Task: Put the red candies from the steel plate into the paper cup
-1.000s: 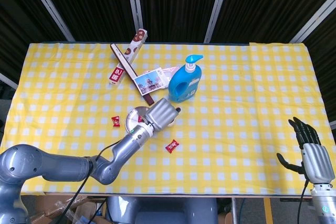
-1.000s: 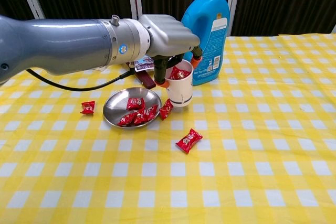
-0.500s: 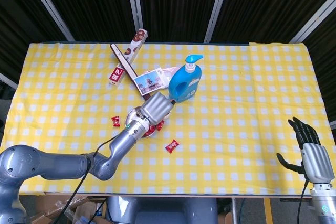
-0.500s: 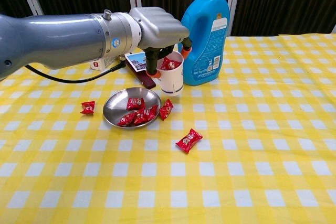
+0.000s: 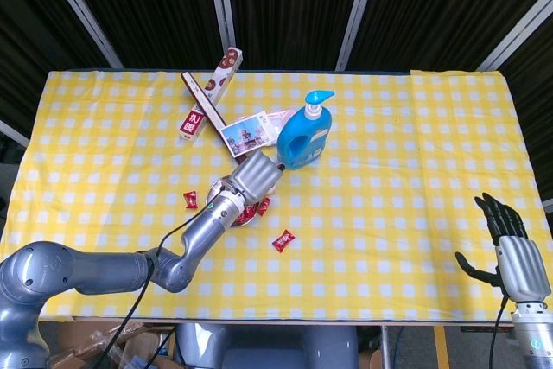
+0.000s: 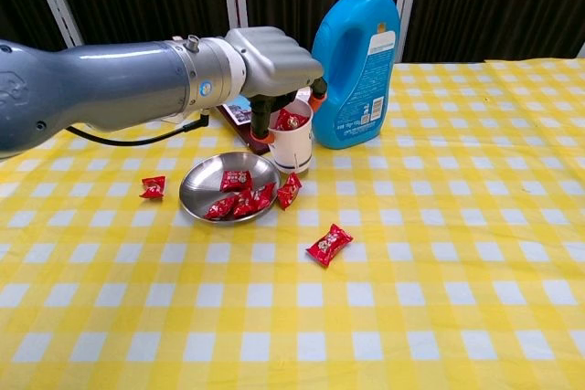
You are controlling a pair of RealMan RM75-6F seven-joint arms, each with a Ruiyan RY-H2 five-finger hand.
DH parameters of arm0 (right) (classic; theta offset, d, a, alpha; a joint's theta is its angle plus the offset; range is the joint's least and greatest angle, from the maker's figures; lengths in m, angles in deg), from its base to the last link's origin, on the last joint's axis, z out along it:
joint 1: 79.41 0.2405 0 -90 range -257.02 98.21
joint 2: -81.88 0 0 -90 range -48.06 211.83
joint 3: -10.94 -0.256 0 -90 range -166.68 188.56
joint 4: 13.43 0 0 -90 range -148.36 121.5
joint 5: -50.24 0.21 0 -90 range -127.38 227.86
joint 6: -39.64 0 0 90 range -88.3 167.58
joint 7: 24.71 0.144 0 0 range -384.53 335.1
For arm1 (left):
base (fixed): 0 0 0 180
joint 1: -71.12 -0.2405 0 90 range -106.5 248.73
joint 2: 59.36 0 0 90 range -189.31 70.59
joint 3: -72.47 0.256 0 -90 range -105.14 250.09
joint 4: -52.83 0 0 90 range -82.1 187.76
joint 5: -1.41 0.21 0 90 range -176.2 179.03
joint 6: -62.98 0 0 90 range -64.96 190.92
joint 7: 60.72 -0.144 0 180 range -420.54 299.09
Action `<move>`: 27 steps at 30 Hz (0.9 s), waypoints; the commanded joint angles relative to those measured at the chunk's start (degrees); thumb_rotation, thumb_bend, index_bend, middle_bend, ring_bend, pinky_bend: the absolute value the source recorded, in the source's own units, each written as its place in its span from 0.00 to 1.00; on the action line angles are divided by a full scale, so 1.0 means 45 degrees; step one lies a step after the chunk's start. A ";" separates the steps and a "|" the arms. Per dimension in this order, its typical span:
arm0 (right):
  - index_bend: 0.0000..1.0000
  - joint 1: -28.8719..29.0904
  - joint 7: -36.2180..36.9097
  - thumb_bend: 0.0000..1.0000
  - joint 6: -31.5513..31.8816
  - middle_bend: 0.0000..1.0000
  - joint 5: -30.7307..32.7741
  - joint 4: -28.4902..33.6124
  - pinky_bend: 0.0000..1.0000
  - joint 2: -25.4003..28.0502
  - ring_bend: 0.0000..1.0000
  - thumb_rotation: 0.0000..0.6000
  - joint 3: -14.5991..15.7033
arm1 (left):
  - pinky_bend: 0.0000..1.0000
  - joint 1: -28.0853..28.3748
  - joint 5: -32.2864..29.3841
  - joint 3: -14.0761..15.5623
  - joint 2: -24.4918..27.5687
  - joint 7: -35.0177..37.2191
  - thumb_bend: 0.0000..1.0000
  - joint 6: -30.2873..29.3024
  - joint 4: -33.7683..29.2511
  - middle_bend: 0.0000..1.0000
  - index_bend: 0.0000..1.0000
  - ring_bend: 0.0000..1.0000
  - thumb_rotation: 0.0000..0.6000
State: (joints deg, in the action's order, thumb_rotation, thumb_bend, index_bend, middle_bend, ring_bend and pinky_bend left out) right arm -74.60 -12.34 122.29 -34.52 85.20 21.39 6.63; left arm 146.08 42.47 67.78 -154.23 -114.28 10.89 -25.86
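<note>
White paper cup (image 6: 292,142) stands upright on the cloth, mouth up, its long axis vertical, and the left hand (image 6: 274,57) holds it from above with fingertips (image 6: 261,137) on its rim and sides; at least one red candy (image 6: 291,121) shows inside the mouth. Just below and to the left of this hand lies the steel plate (image 6: 195,186), round and shallow, with three or so red candies (image 6: 239,200) heaped in it, though the exact count is hard to tell. One more candy (image 6: 289,191) leans at the plate's right edge, just beneath the cup. Two candies lie loose on the yellow checked tablecloth (image 6: 439,253): one (image 6: 329,244) nearer the camera than the hand, one (image 6: 153,187) to the left of the plate. Close on the right of the hand stands one blue pump bottle (image 6: 357,61), almost touching the cup. Behind the hand are a dark flat stick (image 5: 216,124), a picture card (image 5: 248,134) and a long snack box (image 5: 211,92). The right hand (image 5: 511,252) is well apart at the table's near right corner, fingers spread, holding nothing.
</note>
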 commanded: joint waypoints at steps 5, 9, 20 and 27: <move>0.00 0.0003 0.0050 0.34 -0.0002 0.00 -0.0010 -0.0001 0.00 0.0013 0.00 1.00 -0.0002 | 0.92 -0.0046 0.0234 -0.0022 -0.0424 0.0050 0.29 0.0096 0.0672 0.73 0.34 0.89 1.00; 0.00 0.0009 0.0067 0.34 -0.0011 0.00 -0.0013 -0.0003 0.00 0.0021 0.00 1.00 -0.0002 | 0.92 -0.0079 0.0260 -0.0008 -0.0533 0.0032 0.26 0.0237 0.0852 0.73 0.32 0.89 1.00; 0.00 0.0004 0.0038 0.34 -0.0012 0.00 0.0002 0.0009 0.00 0.0017 0.00 1.00 0.0002 | 0.92 -0.0231 0.0598 -0.0090 -0.0765 0.0049 0.23 0.0001 0.1089 0.69 0.19 0.89 1.00; 0.00 -0.0005 0.0018 0.34 0.0015 0.00 -0.0028 0.0019 0.00 0.0014 0.00 1.00 0.0011 | 0.92 -0.0444 0.1000 -0.0259 -0.0617 0.0201 0.23 -0.0349 0.0886 0.67 0.11 0.89 1.00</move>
State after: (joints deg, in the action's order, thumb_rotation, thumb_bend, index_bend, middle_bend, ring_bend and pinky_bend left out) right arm -74.62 -12.26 122.34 -34.64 85.28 21.46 6.68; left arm 144.17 46.88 66.68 -157.12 -113.34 9.40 -21.75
